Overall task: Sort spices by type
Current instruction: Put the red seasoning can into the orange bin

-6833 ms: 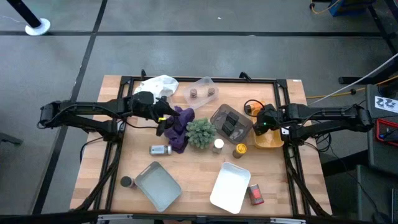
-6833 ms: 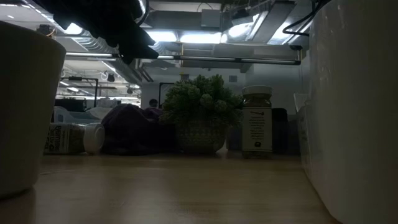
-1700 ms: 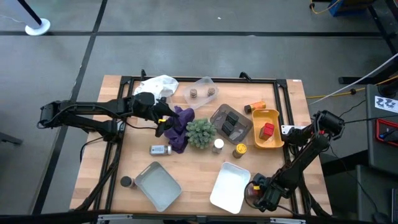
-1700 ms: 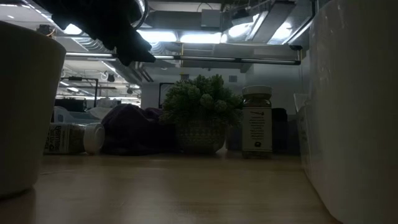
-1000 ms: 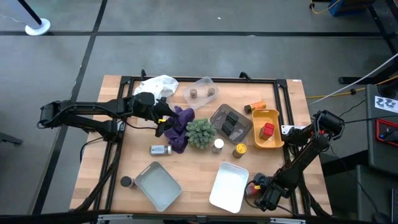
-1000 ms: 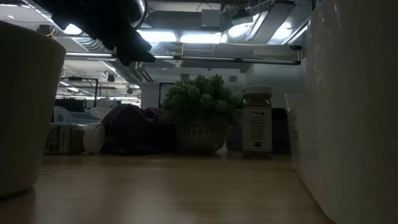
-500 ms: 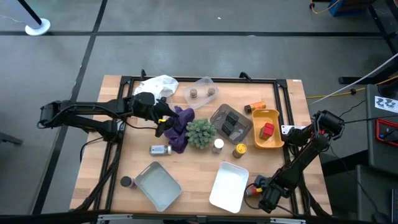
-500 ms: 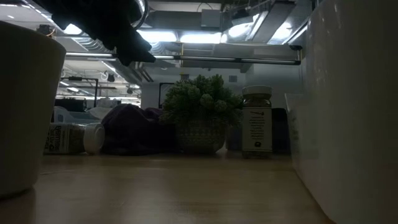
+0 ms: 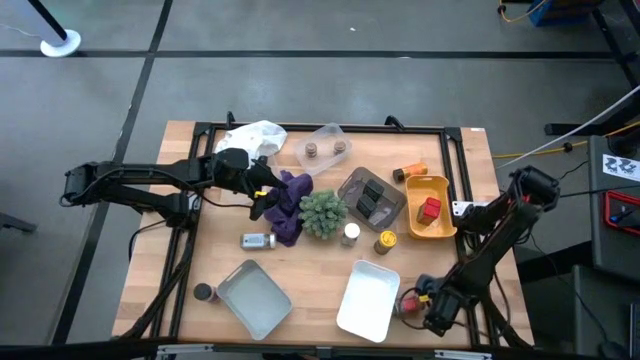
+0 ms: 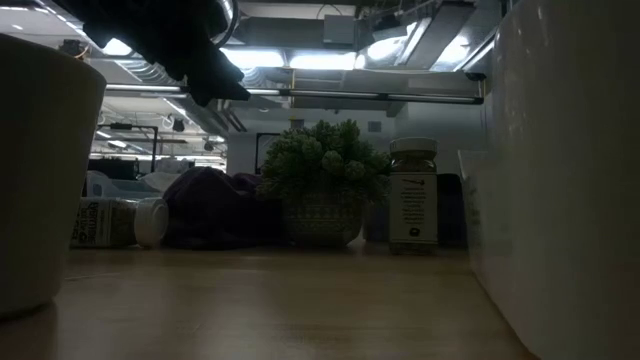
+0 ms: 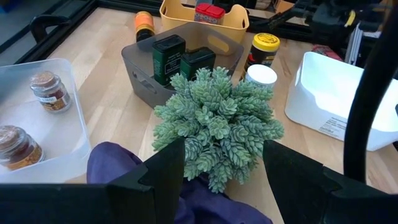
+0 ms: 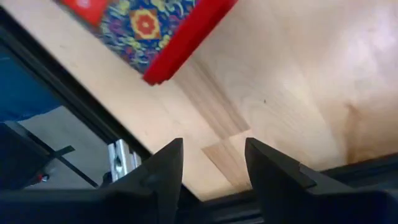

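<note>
— How are the containers filled?

— Two dark green tins [image 11: 180, 59] are seen upright, side by side, in the grey bin [image 9: 372, 197]. A red tin [image 9: 430, 209] is held in the yellow bin [image 9: 431, 207]. Two brown-capped glass jars [image 11: 47, 91] are kept in the clear tray [image 9: 326, 150] at the far side of the table [image 9: 310, 268]. Nothing can be made out in the grey tray [image 9: 252, 298] or in the white tub [image 9: 368, 300], both at the near edge.

— And the spices outside any container?

— An orange-capped jar [image 9: 411, 172] is laid just beside the yellow bin's far wall. A yellow-capped jar [image 9: 386, 241] and a white-capped jar [image 9: 350, 234] are stood between the grey bin and the white tub, the white-capped one just beside the spiky green plant [image 9: 323, 213]. A clear jar [image 9: 257, 240] is laid on its side near the purple cloth [image 9: 290, 205]. A dark-capped jar [image 9: 204, 293] is placed beside the grey tray. A red patterned tin [image 12: 149, 25] is laid on the wood near the table's right front corner, beside the white tub.

— How are the grippers set?

— The left gripper [image 9: 262, 197] is held over the purple cloth, fingers spread, nothing between them. The right gripper [image 9: 418, 297] is lowered next to the red patterned tin; its fingers [image 12: 163, 168] are parted and the tin is not gripped.
</note>
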